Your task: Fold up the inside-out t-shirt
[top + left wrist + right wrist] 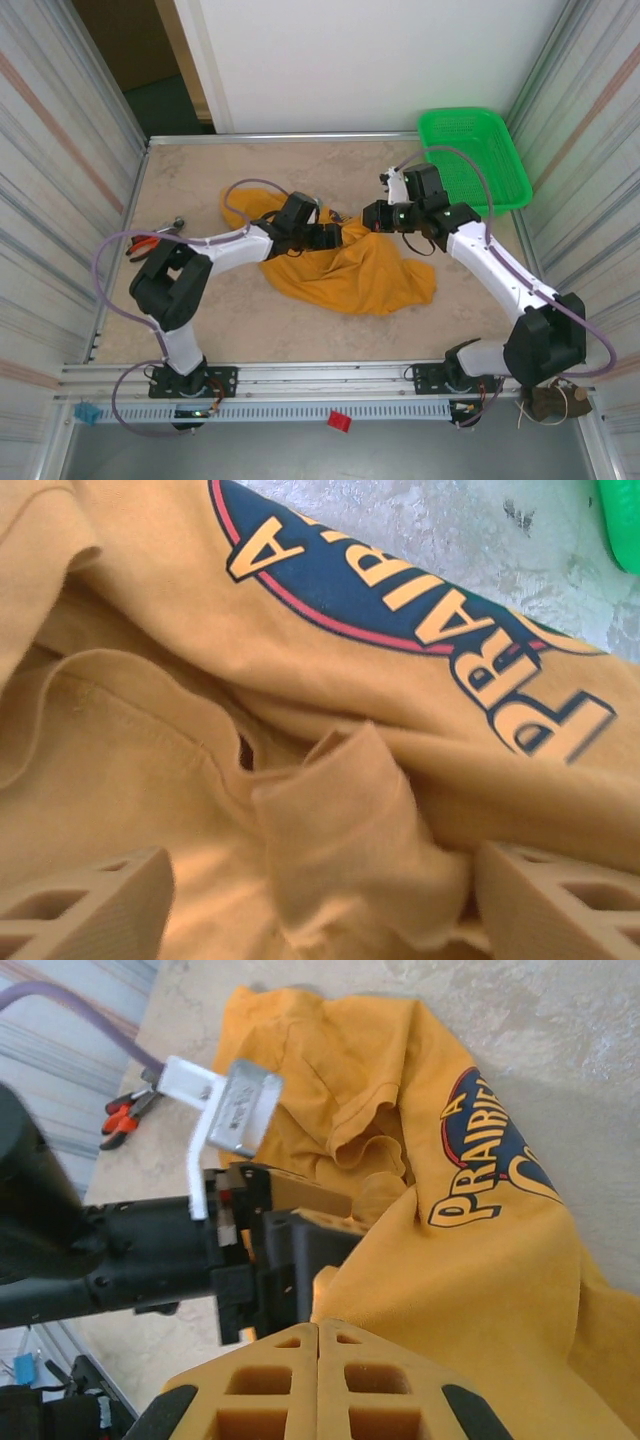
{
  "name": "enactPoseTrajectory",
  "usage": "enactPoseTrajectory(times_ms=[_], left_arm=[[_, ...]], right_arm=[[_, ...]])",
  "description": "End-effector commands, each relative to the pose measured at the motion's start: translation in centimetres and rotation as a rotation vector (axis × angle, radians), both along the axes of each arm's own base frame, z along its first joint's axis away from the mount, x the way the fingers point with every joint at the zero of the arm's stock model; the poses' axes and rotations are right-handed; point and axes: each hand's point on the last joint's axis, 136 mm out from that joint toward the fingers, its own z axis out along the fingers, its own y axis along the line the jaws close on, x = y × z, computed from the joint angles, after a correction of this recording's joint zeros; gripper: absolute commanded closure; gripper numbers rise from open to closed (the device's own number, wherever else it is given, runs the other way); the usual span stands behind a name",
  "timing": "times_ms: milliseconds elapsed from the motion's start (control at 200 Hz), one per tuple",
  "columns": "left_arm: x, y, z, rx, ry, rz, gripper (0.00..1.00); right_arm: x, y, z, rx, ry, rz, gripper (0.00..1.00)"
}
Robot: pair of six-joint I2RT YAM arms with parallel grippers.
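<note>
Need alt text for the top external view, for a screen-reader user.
A crumpled mustard t-shirt lies mid-table with both arms reaching in over its far half, the left gripper and right gripper close together there. A green basket sits at the far right corner, and red-handled pliers lie near the left edge.

White-black arms (495, 262), purple cables (60, 998), tan tool fingers (560, 900).
</note>
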Motion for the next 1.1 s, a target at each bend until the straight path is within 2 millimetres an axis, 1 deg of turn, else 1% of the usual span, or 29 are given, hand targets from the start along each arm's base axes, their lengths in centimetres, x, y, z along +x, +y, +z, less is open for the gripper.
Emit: enactPoseTrajectory(times_ms=[0,85,90,120,135,190,255,336,376,446,466,516,551,571,631,706,777,827,892,937,1022,1097], left_arm=[[1.4,-2.4,1.7,-0.082,-0.057,-0.046,0.36],[1.5,-4.3,3.7,-0.216,-0.072,-0.125,0.79],[1.5,-4.4,3.8,-0.225,-0.072,-0.128,0.8],[1.6,-4.6,4.6,-0.269,-0.075,-0.14,0.95],[1.7,-4.6,5.1,-0.29,-0.079,-0.142,1.0],[1.9,-4.1,7.3,-0.355,-0.114,-0.141,1.0],[2.2,-2.9,10.2,-0.415,-0.173,-0.115,1.0],[2.4,-1.2,14.4,-0.501,-0.249,-0.095,1.0],[2.3,-0.5,16.4,-0.543,-0.284,-0.092,1.0],[1.8,0.1,19.7,-0.6,-0.343,-0.121,1.0],[1.5,0.1,20.6,-0.613,-0.353,-0.136,1.0],[0.9,0.1,22.4,-0.641,-0.383,-0.181,1.0],[0.4,0.0,23.5,-0.656,-0.401,-0.215,1.0],[0.0,-0.1,24.1,-0.664,-0.409,-0.234,1.0],[-0.8,-0.3,25.2,-0.671,-0.423,-0.282,1.0],[-1.4,-0.3,25.9,-0.672,-0.428,-0.313,1.0],[-1.4,-0.2,26.3,-0.672,-0.425,-0.301,1.0],[-1.5,-0.1,26.6,-0.677,-0.422,-0.297,1.0],[-1.6,0.1,27.0,-0.683,-0.425,-0.287,1.0],[-1.7,0.1,27.3,-0.685,-0.428,-0.284,1.0],[-2.0,0.2,27.7,-0.688,-0.427,-0.285,1.0],[-2.2,0.2,28.0,-0.684,-0.427,-0.288,1.0]], right_arm=[[-0.5,-0.4,2.2,0.043,-0.047,-0.014,1.0],[-0.4,-1.2,2.1,0.046,-0.057,-0.046,1.0],[-0.4,-1.3,2.1,0.046,-0.056,-0.048,1.0],[-0.3,-1.7,2.0,0.052,-0.057,-0.063,1.0],[-0.2,-2.0,2.0,0.055,-0.056,-0.072,1.0],[0.0,-2.9,1.6,0.06,-0.055,-0.106,1.0],[0.3,-4.0,0.7,0.053,-0.05,-0.149,1.0],[0.5,-5.3,-0.9,0.031,-0.047,-0.197,1.0],[0.4,-5.6,-1.8,0.026,-0.04,-0.205,1.0],[0.2,-5.8,-3.1,-0.001,-0.035,-0.201,1.0],[0.1,-5.9,-3.3,-0.015,-0.034,-0.197,0.94],[-0.2,-6.3,-3.8,-0.058,-0.033,-0.189,0.7],[-0.5,-6.4,-3.7,-0.074,-0.043,-0.182,0.56],[-0.6,-6.5,-3.3,-0.078,-0.054,-0.176,0.51],[-1.1,-6.2,-1.6,-0.078,-0.106,-0.149,0.41],[-1.6,-5.6,0.9,-0.077,-0.184,-0.109,0.34],[-2.1,-4.6,2.9,-0.085,-0.253,-0.065,0.32],[-2.3,-3.8,3.7,-0.102,-0.293,-0.03,0.32],[-2.5,-2.5,3.9,-0.148,-0.326,0.01,0.32],[-2.5,-1.7,3.5,-0.18,-0.334,0.033,0.32],[-2.2,-0.7,2.5,-0.21,-0.322,0.059,0.4],[-1.6,-0.2,2.0,-0.219,-0.32,0.061,0.41]])
